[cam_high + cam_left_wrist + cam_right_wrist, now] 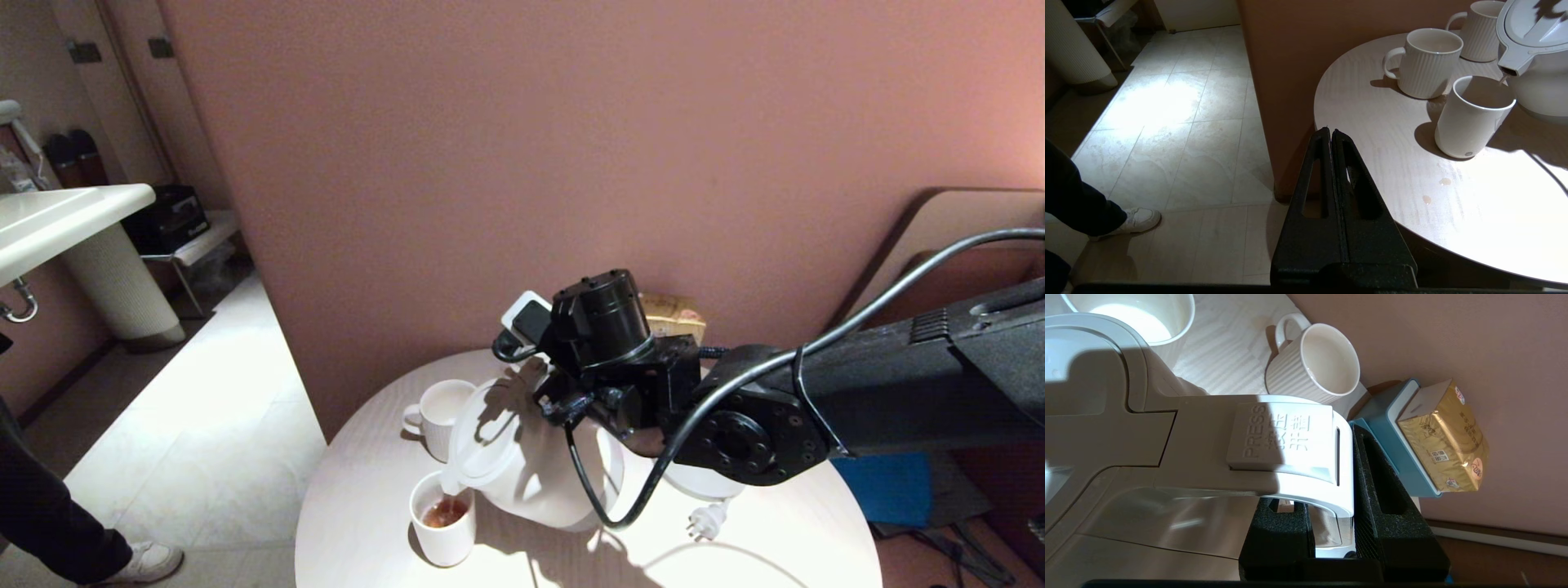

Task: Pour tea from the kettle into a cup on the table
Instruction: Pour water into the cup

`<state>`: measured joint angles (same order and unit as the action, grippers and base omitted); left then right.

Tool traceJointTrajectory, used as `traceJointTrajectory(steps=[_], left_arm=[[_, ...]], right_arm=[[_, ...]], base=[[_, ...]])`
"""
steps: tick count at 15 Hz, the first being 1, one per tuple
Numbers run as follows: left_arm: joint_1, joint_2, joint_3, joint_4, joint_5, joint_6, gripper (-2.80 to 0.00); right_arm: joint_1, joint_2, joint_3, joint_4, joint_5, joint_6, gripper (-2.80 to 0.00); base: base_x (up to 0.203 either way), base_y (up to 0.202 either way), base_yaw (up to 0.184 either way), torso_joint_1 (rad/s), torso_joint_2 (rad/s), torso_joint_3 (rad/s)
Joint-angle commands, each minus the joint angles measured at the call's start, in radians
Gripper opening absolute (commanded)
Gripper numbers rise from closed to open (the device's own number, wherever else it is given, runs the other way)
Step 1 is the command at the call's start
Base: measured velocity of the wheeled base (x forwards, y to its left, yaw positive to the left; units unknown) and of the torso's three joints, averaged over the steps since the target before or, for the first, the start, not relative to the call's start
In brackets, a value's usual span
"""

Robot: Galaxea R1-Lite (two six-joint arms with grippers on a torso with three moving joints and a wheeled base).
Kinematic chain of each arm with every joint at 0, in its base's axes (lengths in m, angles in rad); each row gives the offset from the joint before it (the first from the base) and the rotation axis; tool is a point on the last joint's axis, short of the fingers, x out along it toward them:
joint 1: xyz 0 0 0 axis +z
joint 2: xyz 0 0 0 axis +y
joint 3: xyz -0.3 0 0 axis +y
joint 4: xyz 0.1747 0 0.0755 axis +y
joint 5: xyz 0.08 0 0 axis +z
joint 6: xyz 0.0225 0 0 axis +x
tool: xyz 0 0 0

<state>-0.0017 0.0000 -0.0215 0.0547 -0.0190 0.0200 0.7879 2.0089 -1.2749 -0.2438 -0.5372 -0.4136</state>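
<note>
The white kettle (531,465) (1167,437) is tipped toward its spout (1511,69) over a smooth white cup (443,523) (1474,118) near the round white table's (775,539) front left edge. Reddish-brown tea (445,513) lies in that cup. My right gripper (1327,465) is shut on the kettle's loop handle (1298,457), one finger on each side of it. My left gripper (1330,130) is shut on nothing and hangs off the table's edge (1372,122), over the floor.
Two ribbed mugs (1427,61) (1480,30) stand behind the cup. A blue box with a gold packet (1437,437) sits by the wall. The kettle's base (702,482) and plug (706,523) lie under my right arm. Small drops (1444,181) dot the table. A person's shoe (139,563) is on the floor.
</note>
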Motion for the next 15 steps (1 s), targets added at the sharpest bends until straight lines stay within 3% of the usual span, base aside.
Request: traceJointTrajectory(steps=[1,10,15], left_arm=[[0.0,0.002,-0.001,0.001,-0.001,0.0,-2.8],[0.0,0.002,0.0,0.001,-0.001,0.0,-2.8],[0.0,0.002,0.0,0.001,-0.001,0.0,-2.8]], right_arm=[[0.002,0.004,0.0,-0.002,-0.003,-0.004,-2.8],[0.002,-0.004,0.036,-0.02,-0.001,0.027,-2.8],[-0.013,-0.012,0.101,-0.104,-0.001,0.071,-2.8]], base=[[0.0,0.0,0.0,0.0,0.0,0.0],[0.0,0.0,0.0,0.0,0.0,0.0],[0.0,0.0,0.0,0.0,0.0,0.0]])
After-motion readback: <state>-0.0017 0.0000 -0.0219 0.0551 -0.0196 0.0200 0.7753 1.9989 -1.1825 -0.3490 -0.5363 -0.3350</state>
